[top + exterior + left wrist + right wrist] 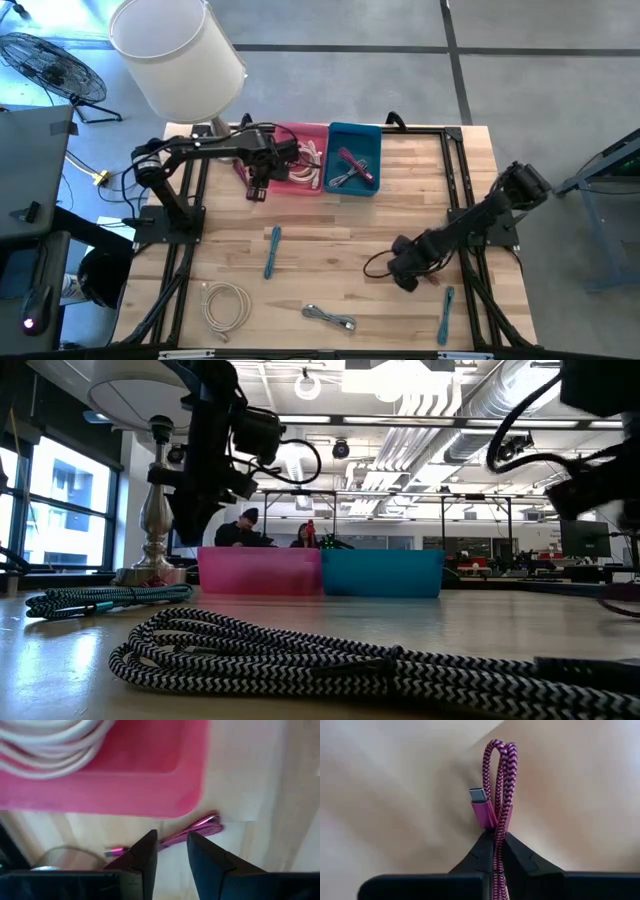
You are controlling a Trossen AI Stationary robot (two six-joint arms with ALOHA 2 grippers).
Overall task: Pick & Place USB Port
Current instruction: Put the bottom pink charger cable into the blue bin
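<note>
The right gripper (496, 837) has its jaws shut tight on a folded pink braided USB cable (499, 775), held above the light wooden surface (330, 250). The left gripper (172, 852) hangs beside the pink plastic bin (150, 785), jaws a little apart over another thin pink cable (192, 827) lying on the surface.

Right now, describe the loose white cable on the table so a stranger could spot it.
On the wooden table, go to the left arm's side, at the edge farthest from the lamp. The white cable lies there in loose round loops. Its neighbours differ: the teal cable is folded straight, and the grey cable is a small tight bundle.
</note>
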